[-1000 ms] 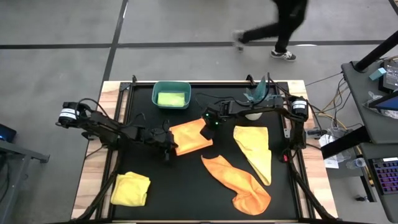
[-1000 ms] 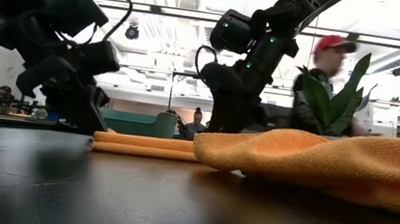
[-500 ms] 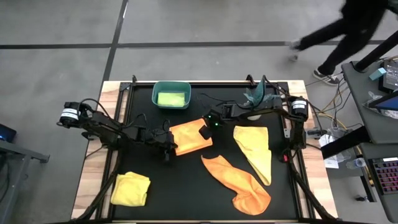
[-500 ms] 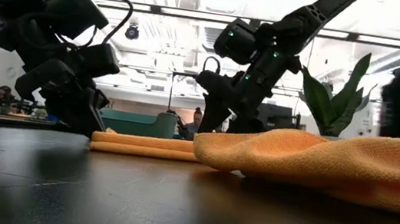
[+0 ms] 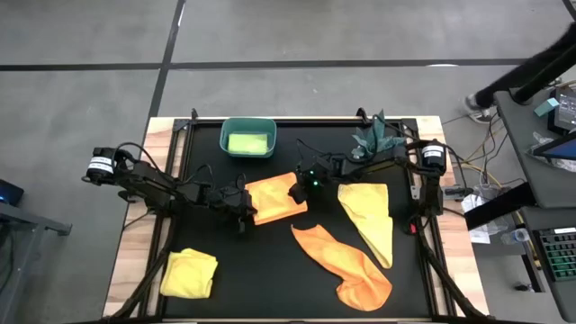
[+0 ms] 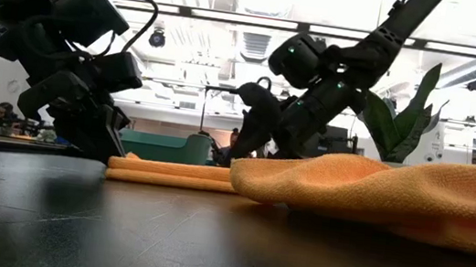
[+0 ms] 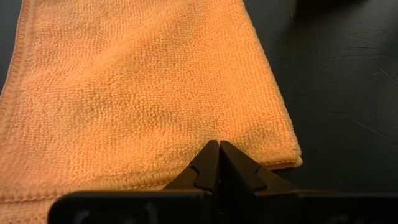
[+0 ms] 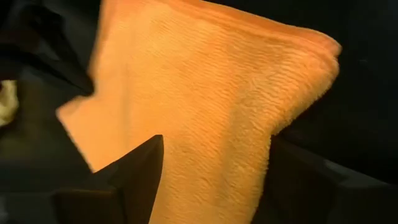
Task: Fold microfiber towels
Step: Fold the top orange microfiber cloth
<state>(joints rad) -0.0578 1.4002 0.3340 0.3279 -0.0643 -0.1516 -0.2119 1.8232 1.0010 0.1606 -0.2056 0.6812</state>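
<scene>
right pincer [image 5: 297, 188] wide over folded orange towel [image 5: 273, 197]

black table mat [image 5: 270, 261] carries folded orange towel [image 5: 273, 197], loose orange towel [image 5: 346, 265], two yellow towels [image 5: 369, 219], teal bin [image 5: 248, 139].

I see the folded towel [image 5: 274, 198] lying mid-table [image 5: 270, 288], with my left hand [image 5: 241, 213] at its left edge and my right hand [image 5: 301, 189] at its right edge. Behind it, at the table's far edge, sits the bin [image 5: 248, 138] with a towel [image 5: 247, 142] inside. The plant [image 5: 372, 137] stands at the far right. Two spread towels [image 5: 369, 220] [image 5: 346, 261] lie right of centre, side by side. A bunched towel [image 5: 189, 273] lies at the near left corner.
</scene>
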